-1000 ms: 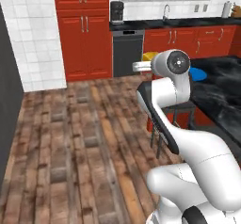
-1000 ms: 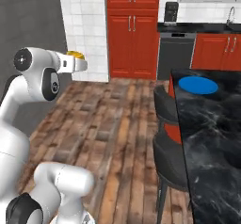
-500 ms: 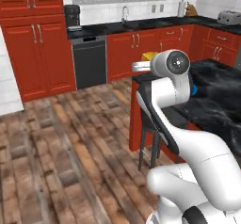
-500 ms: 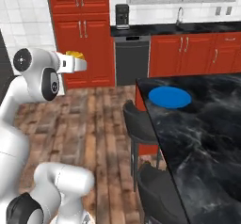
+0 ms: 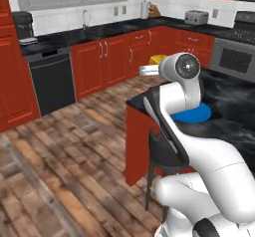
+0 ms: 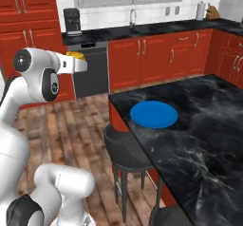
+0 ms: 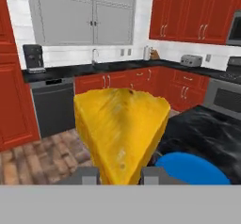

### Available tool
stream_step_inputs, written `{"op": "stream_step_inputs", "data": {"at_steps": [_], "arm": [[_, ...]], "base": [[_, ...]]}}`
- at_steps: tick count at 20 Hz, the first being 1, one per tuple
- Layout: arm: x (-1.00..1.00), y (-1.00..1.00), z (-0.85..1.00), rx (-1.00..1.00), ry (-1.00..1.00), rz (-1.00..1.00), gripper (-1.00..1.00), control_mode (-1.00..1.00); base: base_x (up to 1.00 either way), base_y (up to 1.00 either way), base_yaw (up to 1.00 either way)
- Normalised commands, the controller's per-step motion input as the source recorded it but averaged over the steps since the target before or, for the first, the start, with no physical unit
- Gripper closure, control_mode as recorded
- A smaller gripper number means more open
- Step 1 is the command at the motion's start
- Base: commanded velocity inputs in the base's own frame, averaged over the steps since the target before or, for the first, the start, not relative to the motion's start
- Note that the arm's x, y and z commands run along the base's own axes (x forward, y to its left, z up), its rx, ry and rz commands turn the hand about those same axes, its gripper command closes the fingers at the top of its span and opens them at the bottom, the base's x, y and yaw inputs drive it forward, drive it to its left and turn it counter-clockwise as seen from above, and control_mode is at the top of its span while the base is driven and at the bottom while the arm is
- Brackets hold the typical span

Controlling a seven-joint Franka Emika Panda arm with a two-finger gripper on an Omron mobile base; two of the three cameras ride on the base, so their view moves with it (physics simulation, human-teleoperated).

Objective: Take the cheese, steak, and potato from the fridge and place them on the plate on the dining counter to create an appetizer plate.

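My gripper (image 7: 121, 175) is shut on the cheese (image 7: 120, 133), a yellow-orange wedge that stands between the two fingertips and blocks much of the hand view. From the base cameras the cheese (image 5: 158, 59) (image 6: 76, 55) sits at the end of the raised hand, above the floor and short of the counter's near end. The blue plate (image 6: 153, 114) (image 5: 191, 114) (image 7: 190, 169) lies bare on the dining counter (image 6: 204, 144) (image 5: 234, 121), near its end. The steak, the potato and the fridge are out of view.
A dark stool (image 6: 126, 149) (image 5: 167, 154) stands against the counter's red base right by the arm. Red cabinets with a black top line the far wall, with a dishwasher (image 5: 52, 81), a coffee maker (image 6: 72, 21) and a toaster (image 5: 195, 17). Wood floor stretches between.
The whole picture has swung sideways as the base moved; the dining counter and plate now lie closer and more central. The cheese stays held in the gripper.
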Motion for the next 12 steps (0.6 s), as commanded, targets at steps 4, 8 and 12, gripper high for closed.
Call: {"op": "stream_step_inputs", "data": {"at_steps": [4,8,12], "arm": [[0.00,0.00,0.00,0.00,0.00,0.00,1.00,1.00],[0.00,0.00,0.00,0.00,0.00,0.00,1.00,1.00],[0.00,0.00,0.00,0.00,0.00,0.00,1.00,1.00]], "base": [[0.75,0.33,-0.47],[0.58,0.10,-0.48],[0.47,0.00,-0.47]]}}
